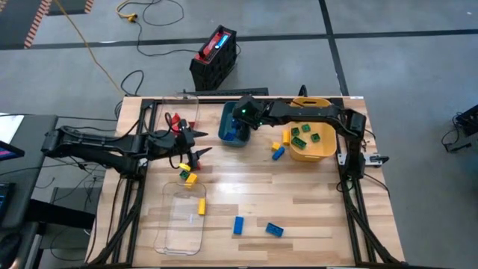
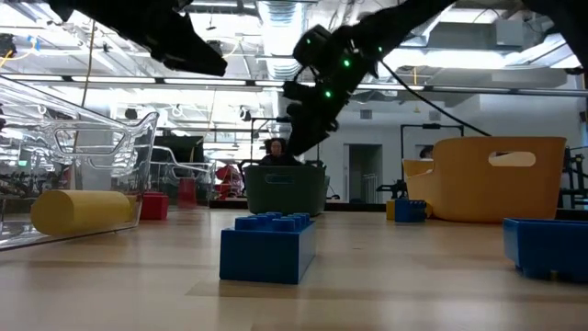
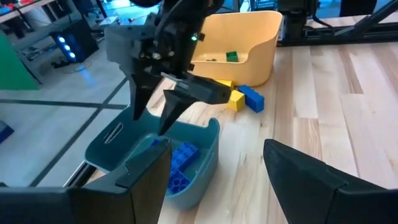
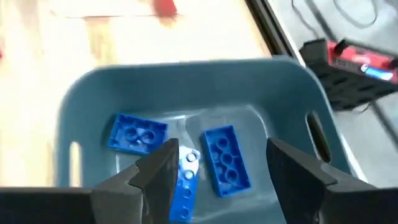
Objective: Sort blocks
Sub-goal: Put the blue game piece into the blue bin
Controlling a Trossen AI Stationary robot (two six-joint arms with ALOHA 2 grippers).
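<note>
Surface: light wooden table (image 1: 299, 202), framed by dark rails at both sides.
Room: grey floor surrounding it; black crate (image 1: 214, 57) lying behind the far edge.
Right gripper (image 4: 217, 163): hanging over the teal bin (image 1: 226, 127), fingers spread, holding nothing.
Left gripper (image 1: 196, 143): waiting open and empty near the left edge.
Blocks: three blue blocks (image 4: 226, 157) resting inside the teal bin; green blocks (image 1: 305, 134) lying in the yellow bin (image 1: 323, 148); others lying scattered.
Open room: bare centre and near right corner.
</note>
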